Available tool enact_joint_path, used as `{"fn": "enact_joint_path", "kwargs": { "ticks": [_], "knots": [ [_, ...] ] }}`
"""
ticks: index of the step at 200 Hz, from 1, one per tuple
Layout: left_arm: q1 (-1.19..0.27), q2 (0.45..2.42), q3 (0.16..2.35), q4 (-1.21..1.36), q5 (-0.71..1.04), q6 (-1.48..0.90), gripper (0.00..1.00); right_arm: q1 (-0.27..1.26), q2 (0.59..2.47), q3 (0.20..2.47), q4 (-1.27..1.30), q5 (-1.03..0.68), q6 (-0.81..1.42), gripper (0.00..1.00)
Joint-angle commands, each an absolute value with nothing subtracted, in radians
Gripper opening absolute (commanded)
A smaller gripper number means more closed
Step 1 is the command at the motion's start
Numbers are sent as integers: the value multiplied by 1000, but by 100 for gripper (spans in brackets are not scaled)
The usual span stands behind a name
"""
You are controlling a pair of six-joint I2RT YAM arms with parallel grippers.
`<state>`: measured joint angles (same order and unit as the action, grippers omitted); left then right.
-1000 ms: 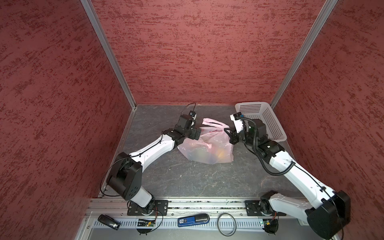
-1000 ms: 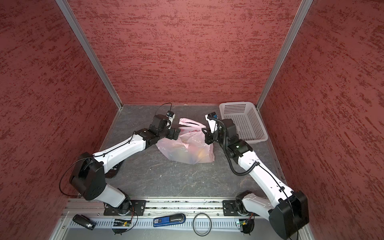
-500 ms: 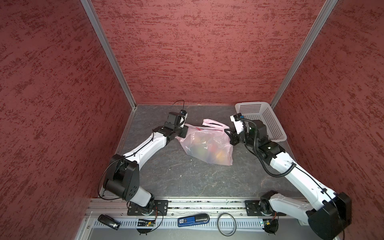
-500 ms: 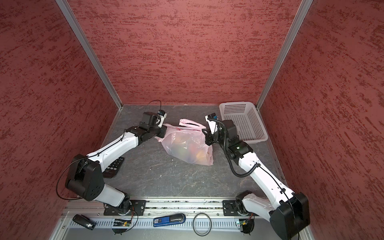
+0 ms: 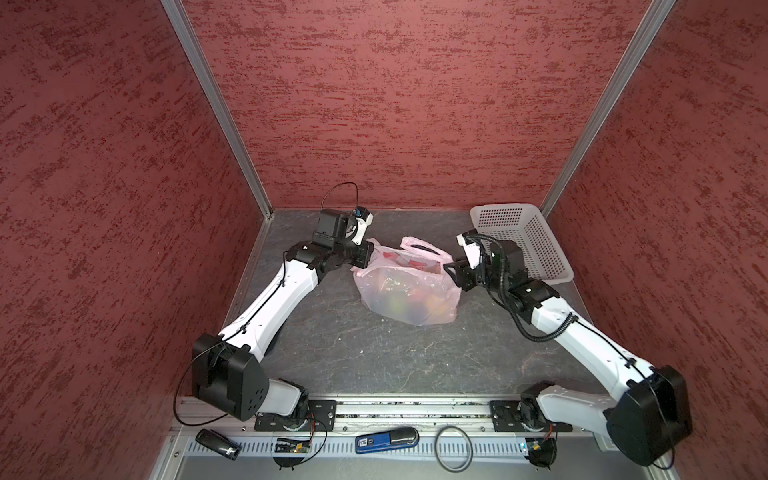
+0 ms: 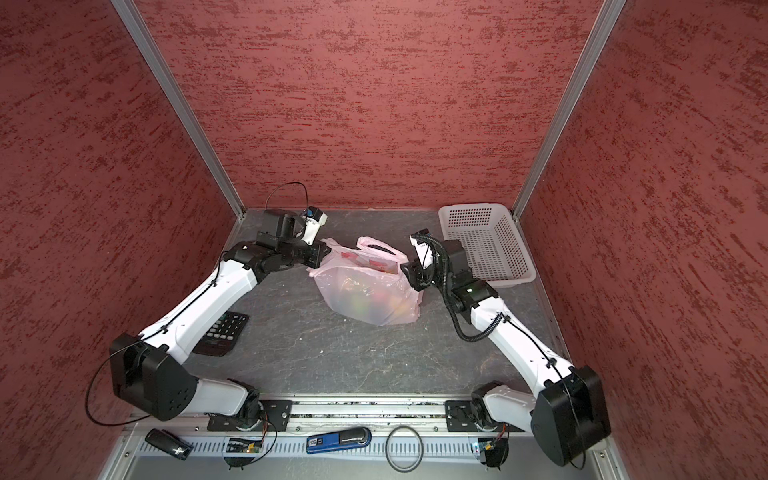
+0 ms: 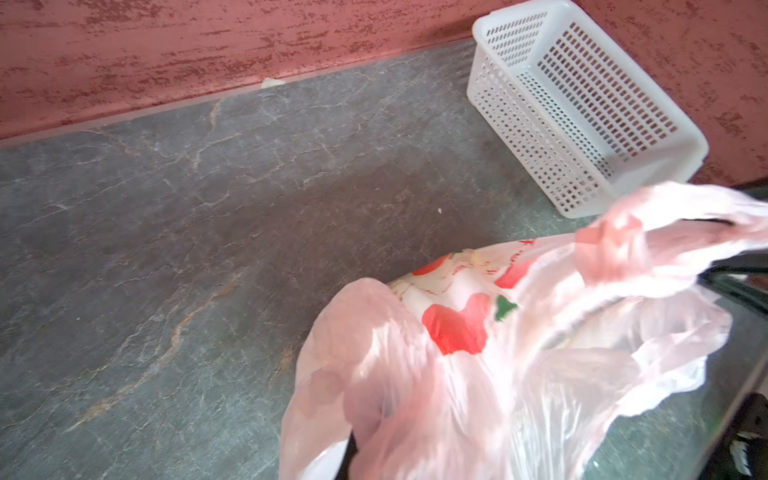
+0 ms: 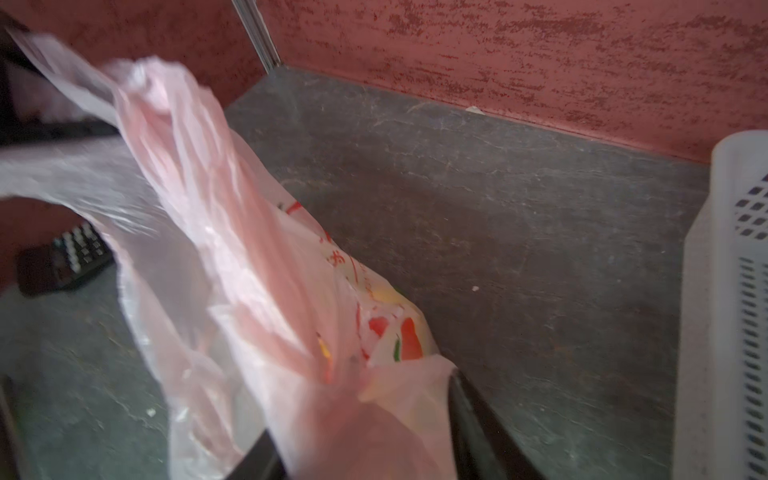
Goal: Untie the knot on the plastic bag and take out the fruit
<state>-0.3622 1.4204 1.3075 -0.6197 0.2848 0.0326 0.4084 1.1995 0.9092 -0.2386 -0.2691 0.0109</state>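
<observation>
In both top views your plastic bag (image 5: 409, 293) sits on the grey tabletop (image 5: 374, 357) a little below the middle of the frame, between the two arms. The fruit (image 5: 415, 299) shows only as blurred yellow, green and red shapes through its thin pink skin. Your left gripper (image 5: 365, 262) is closed on the bag's upper left edge. Your right gripper (image 5: 451, 272) sits at the bag's upper right edge. One handle loop (image 5: 419, 245) stands up behind the bag's mouth. The white perforated basket (image 5: 498, 218) lies in the upper right corner of the table, and in a top view a black calculator (image 6: 224, 332) lies beside the left arm.

In the left wrist view the plastic bag (image 7: 478, 374) fills the lower right, with its red print facing you. Plastic is bunched at the bottom edge against a dark finger (image 7: 348, 457), and the basket (image 7: 582, 124) is at upper right.

In the right wrist view the right gripper's (image 8: 361, 415) jaws stand apart, with pink plastic loose between the fingers (image 8: 478, 432). The plastic bag (image 8: 249, 270) stretches towards the upper left, the calculator (image 8: 62, 262) is at left and the basket (image 8: 723, 291) at the right edge.
</observation>
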Motion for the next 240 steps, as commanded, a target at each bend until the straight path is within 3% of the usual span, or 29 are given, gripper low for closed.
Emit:
{"fn": "enact_joint_path", "kwargs": {
  "ticks": [1,26,92,150,213,240],
  "knots": [
    [-373,1405,1340,-698,348,16,0,404,1142,1008,-287,-322,-1,74],
    [-379,1403,1376,-699,359,13,0,406,1159,1142,-366,-370,-30,84],
    [-411,1405,1448,-713,378,14,0,435,1361,1413,-452,-465,-94,98],
    [-428,1423,1496,-737,387,24,0,506,1555,1575,-609,-468,-240,98],
    [-436,1425,1499,-738,380,27,0,563,1581,1500,-603,-369,-266,98],
    [-437,1425,1496,-746,387,35,0,565,1616,1463,-572,-299,-230,78]
  ]
}}
